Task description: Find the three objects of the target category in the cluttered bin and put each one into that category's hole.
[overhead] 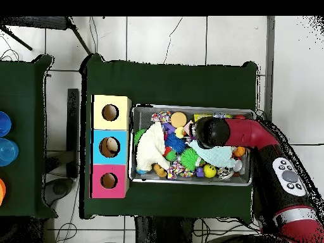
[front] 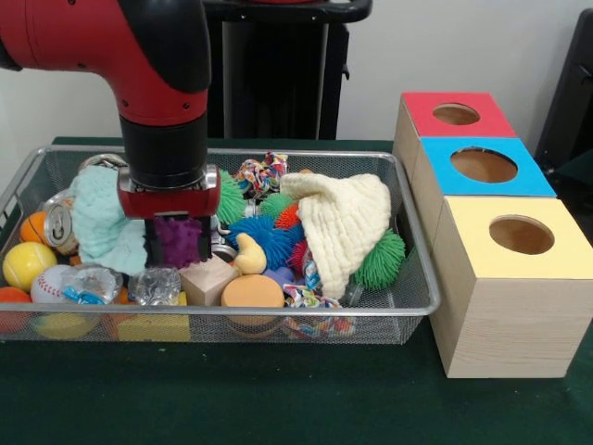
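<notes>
We see the red and black arm (front: 139,65) reaching down into the wire bin (front: 408,311), its gripper (front: 176,243) buried among the clutter right at a purple spiky ball (front: 181,239); its fingers are on either side of the ball, but we cannot tell whether it is released or clenched. A pale blue cloth (front: 102,222) lies just beside the wrist, and a cream knitted cloth (front: 343,227) drapes over the heap at the bin's other end, partly covering a green spiky ball (front: 382,261). Between them we make out a blue spiky ball (front: 264,239) and a wooden block (front: 208,278), and beyond the pale blue cloth a yellow ball (front: 28,264) and a soda can (front: 60,227). Beside the bin stand three wooden boxes, each with a round hole: the red box (front: 454,114), blue box (front: 484,165) and yellow box (front: 519,236).
</notes>
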You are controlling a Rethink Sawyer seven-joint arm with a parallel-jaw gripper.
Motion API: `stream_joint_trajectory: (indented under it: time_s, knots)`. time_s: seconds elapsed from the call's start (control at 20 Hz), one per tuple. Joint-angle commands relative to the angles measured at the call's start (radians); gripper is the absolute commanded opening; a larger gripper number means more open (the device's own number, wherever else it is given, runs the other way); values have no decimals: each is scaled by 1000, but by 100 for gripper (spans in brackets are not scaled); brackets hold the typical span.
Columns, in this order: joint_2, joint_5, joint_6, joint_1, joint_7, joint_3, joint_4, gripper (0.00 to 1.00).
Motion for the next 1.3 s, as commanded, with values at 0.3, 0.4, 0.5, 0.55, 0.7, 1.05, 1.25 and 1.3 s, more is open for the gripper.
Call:
stream_joint_trajectory:
  time_s: [0.3, 0.4, 0.5, 0.55, 0.7, 1.05, 1.25, 1.3]
  knots:
    - [44, -13, 72, 45, -29, 1, -140, 100]
    - [53, -12, 90, 49, -43, 2, -167, 100]
    - [66, -11, 98, 49, -55, 7, -194, 100]
    - [72, -12, 102, 47, -63, 8, -205, 100]
    - [76, -21, 105, 43, -75, 12, -217, 100]
    - [60, -27, 141, 26, -117, 23, -221, 100]
    - [38, -27, 146, -1, -154, 27, -199, 100]
    - [30, -27, 144, -5, -156, 26, -190, 100]
